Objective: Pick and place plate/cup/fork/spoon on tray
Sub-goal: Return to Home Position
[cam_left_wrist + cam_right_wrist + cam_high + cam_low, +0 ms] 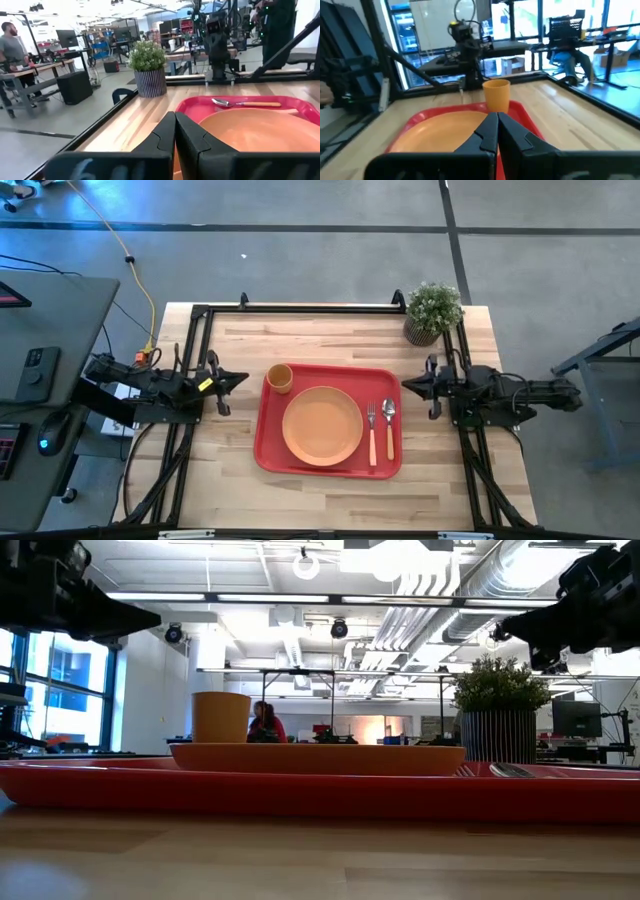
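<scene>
The red tray (pixel 270 452) lies on the middle of the wooden table. On it rest the orange plate (pixel 322 425) at the centre, the orange cup (pixel 279 378) upright in the far left corner, and the fork (pixel 372 432) and spoon (pixel 389 426) side by side along the right part. My left gripper (pixel 243 378) is shut and empty, raised left of the tray. My right gripper (pixel 405 386) is shut and empty, raised right of the tray. The plate (pixel 260 132) and spoon (pixel 240 103) show in the left wrist view, the cup (pixel 496 95) in the right wrist view.
A potted plant (pixel 432 312) stands at the table's far right corner. A dark frame runs along the table's left, right and far edges. A desk with devices (pixel 40 370) stands left of the table. People (pixel 11 47) sit in the room beyond.
</scene>
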Robot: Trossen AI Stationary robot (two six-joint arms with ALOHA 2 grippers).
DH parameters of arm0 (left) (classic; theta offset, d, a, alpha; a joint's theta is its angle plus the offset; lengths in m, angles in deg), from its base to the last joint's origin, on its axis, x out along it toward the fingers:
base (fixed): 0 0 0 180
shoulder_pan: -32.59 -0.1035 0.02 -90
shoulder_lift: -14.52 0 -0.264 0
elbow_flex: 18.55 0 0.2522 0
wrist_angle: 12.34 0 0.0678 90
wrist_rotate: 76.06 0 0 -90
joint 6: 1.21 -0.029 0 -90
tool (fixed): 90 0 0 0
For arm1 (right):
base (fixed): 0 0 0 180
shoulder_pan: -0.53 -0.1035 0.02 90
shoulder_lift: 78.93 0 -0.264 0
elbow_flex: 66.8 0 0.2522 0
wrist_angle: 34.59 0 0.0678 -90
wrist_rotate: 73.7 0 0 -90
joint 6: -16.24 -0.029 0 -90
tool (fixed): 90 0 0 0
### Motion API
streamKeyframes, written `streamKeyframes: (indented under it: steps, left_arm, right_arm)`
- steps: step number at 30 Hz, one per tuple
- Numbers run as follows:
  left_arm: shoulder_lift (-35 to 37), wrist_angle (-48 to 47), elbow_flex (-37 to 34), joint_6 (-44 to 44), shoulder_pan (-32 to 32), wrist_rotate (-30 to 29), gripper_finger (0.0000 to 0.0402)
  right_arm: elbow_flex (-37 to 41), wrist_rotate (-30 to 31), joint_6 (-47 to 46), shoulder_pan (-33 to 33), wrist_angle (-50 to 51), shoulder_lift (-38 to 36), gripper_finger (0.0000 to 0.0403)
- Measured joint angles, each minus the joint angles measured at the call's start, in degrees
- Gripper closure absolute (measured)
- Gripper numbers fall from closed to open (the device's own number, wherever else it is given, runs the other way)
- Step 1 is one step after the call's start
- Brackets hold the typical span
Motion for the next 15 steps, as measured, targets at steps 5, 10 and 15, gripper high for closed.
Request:
streamKeyframes:
  steps: [5,10,15]
  left_arm:
    - [-0.75,0.22,-0.01,1.53,0.00,0.77,0.0401]
    - [-1.07,0.20,-0.01,1.57,0.00,2.35,0.0401]
    - [-1.33,0.15,-0.01,3.38,0.00,7.04,0.0401]
  right_arm:
    - [0.02,-1.84,-0.68,-0.03,0.29,0.08,0.0403]
    - [0.02,-0.99,4.34,0.10,0.21,0.09,0.0403]
    - [0.02,-0.83,4.60,0.10,0.19,0.18,0.0403]
